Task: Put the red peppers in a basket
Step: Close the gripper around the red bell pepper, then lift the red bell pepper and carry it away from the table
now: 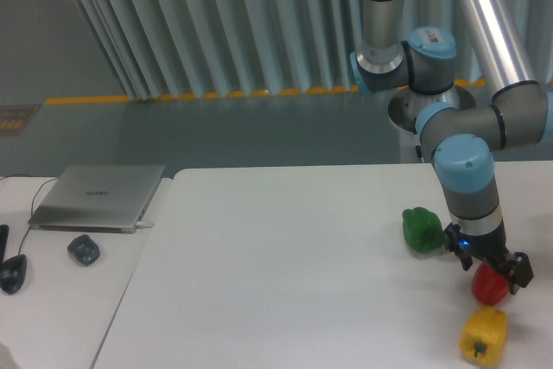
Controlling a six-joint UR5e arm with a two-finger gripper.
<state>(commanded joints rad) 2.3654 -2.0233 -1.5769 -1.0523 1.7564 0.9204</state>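
Reaching down at the right side of the white table, the UR5e arm sets its gripper right over the red pepper. The laptop on the left carries a small mark on its lid, too faint to read. The red pepper sits near the table's right edge, with the yellow pepper just beside it toward the front and the green pepper close behind on the left. Wide bare tabletop stretches leftward. The dark fingers are open above the red pepper's top; they do not clamp it. A computer mouse lies near the laptop.
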